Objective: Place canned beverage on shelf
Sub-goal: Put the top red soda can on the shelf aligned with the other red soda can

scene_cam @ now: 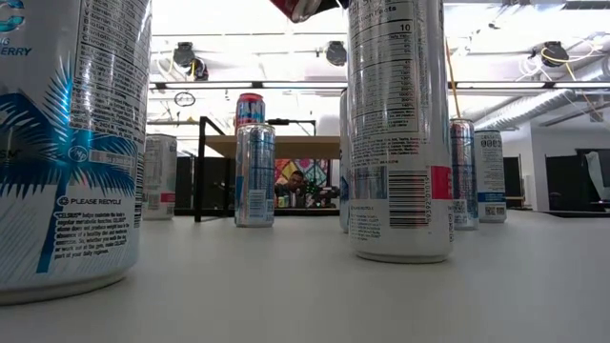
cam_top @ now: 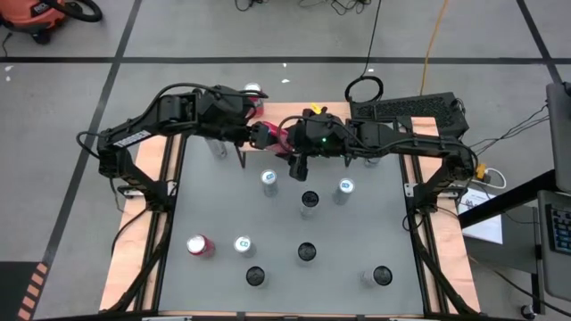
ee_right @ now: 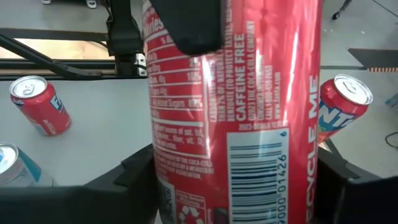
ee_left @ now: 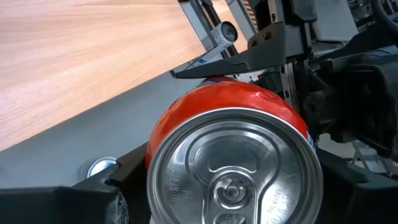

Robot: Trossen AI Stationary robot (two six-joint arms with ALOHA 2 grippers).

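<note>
While both arms meet over the far side of the table, the red beverage can hangs in the air between them, tilted, at 12 o'clock from the table's centre. It is just at 6 o'clock of the shelf and is not on it. The left gripper is opening around the can near its silver lid end. The right gripper has a dark finger pressed against each side of the can's body, a grip at can width.

Most of the shelf's light wooden top is covered by the arms. One red-topped can already stands on it at its 9 o'clock end, and the low view shows it upright on the board.

On the grey table, nine silver or dark-topped cans and one red can stand upright and apart. They are spread all around the centre.
</note>
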